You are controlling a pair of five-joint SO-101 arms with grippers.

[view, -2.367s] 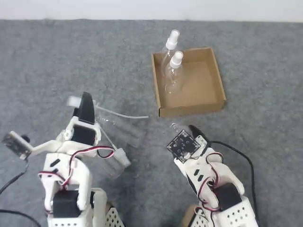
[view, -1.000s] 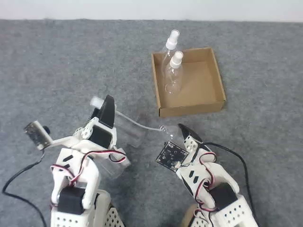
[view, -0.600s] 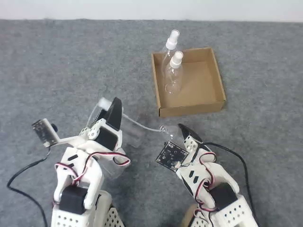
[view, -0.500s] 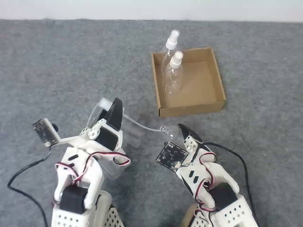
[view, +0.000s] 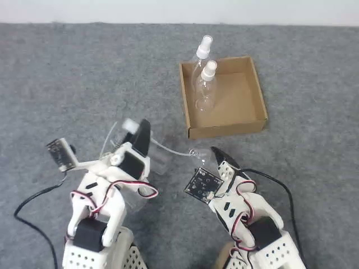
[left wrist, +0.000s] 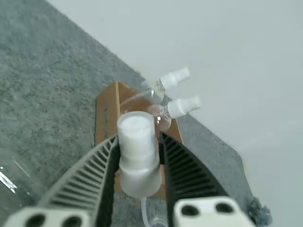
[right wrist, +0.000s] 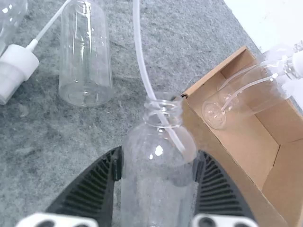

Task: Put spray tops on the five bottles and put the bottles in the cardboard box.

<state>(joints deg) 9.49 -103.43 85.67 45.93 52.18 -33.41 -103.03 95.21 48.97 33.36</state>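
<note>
Spray top point(left wrist: 137, 158): likely light, stiff; left gripper point(left wrist: 138, 139) pinches its collar. Dip tube point(right wrist: 142, 71) looks bendy, tip inside clear bottle point(right wrist: 158, 194). Bottle probably slick, clamped mid-body by right gripper point(right wrist: 158, 158), toward table point(view: 56, 67) near edge, just beside cardboard box point(right wrist: 265, 156).

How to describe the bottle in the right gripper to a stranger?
By the near corner of the cardboard box, the right gripper clamps a clear bottle. Unlike the loose bottle lying beside it, a thin tube enters its open neck.
</note>
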